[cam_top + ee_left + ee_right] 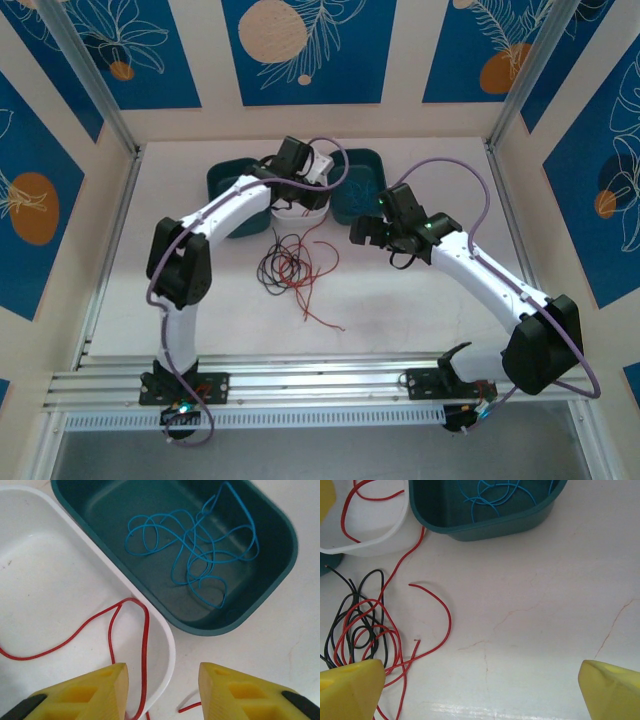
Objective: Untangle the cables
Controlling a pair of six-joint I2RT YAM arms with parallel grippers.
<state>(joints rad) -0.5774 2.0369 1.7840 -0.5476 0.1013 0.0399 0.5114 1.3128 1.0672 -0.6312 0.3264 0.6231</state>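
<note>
The red and black cables [290, 268] lie tangled mid-table. At 12 o'clock of them, a red cable [145, 630] drapes over the white bin [50, 570] and a blue cable [192, 544] coils in the teal bin [272, 587]. The left gripper [162, 690] hangs half-spread astride that red strand. The right gripper [482, 690], at 3 o'clock, gapes wide and empty above the white table [420, 310], between blue-patterned walls [160, 50].
</note>
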